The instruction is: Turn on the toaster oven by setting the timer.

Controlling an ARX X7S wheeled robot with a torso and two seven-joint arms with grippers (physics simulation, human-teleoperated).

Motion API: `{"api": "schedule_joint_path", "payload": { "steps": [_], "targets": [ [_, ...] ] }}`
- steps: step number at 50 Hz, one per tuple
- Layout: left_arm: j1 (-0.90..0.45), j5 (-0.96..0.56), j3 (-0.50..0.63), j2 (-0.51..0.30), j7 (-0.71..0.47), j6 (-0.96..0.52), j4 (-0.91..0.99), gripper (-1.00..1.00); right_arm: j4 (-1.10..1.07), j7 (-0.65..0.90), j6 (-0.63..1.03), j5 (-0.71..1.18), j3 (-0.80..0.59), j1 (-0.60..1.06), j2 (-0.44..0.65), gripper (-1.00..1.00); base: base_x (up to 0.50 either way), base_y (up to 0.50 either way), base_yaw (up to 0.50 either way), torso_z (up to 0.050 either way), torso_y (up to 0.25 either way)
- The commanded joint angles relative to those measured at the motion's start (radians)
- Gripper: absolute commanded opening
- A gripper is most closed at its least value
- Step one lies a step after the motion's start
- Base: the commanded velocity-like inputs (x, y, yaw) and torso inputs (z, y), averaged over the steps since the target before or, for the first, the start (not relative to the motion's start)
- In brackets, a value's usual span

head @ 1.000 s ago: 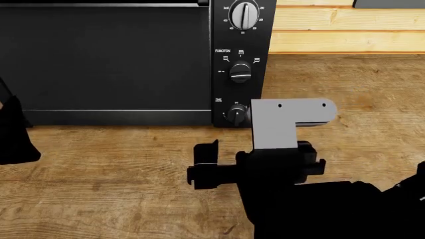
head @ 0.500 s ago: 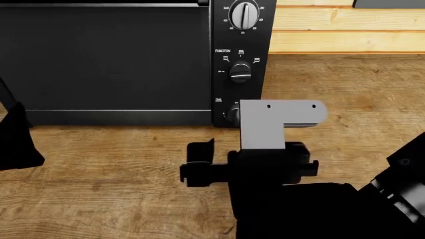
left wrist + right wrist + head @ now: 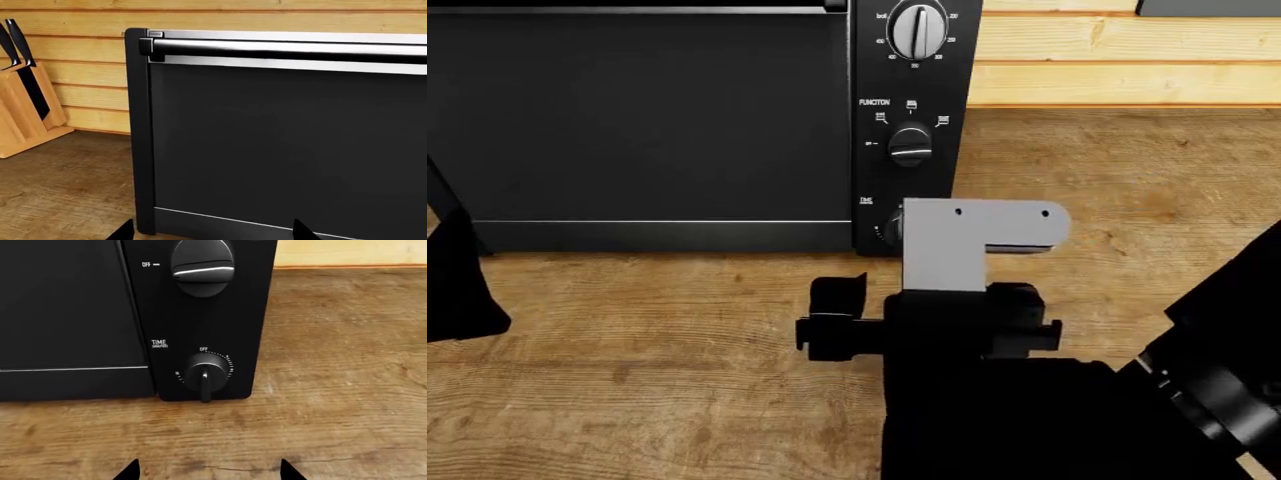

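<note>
Directly ahead, our right gripper point(image 3: 208, 471) spreads its fingers point(image 3: 127, 471), released, facing the small round black timer knob point(image 3: 205, 374) on the boxy black toaster oven point(image 3: 73, 315) atop the grainy wooden surface point(image 3: 333, 390).

A worn brown wooden countertop point(image 3: 641, 330) with dark grain and knots fills the lower frame of the head view. Behind it runs a wall of pale horizontal wooden planks point(image 3: 1121, 60) — evenly lit. At the left wrist view's left edge stands a light wooden knife block point(image 3: 23, 117) with black handles.
</note>
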Motion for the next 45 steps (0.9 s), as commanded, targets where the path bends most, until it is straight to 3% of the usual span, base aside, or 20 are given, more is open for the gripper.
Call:
{"api": "schedule_joint_path", "payload": {
  "steps": [1,45],
  "targets": [
    [0.006,0.007,-0.001,0.0,0.006,0.003,-0.001,1.0,0.032,-0.008,-0.013,0.018,-0.02,-0.003,-0.017,1.0,0.0,0.0,0.0,0.0,0.0],
    [0.025,0.024,-0.002,0.0,0.023,0.014,0.003,1.0,0.149,-0.06,0.036,-0.01,-0.044,-0.056,-0.038,1.0,0.0,0.0,0.0,0.0,0.0]
  ]
}}
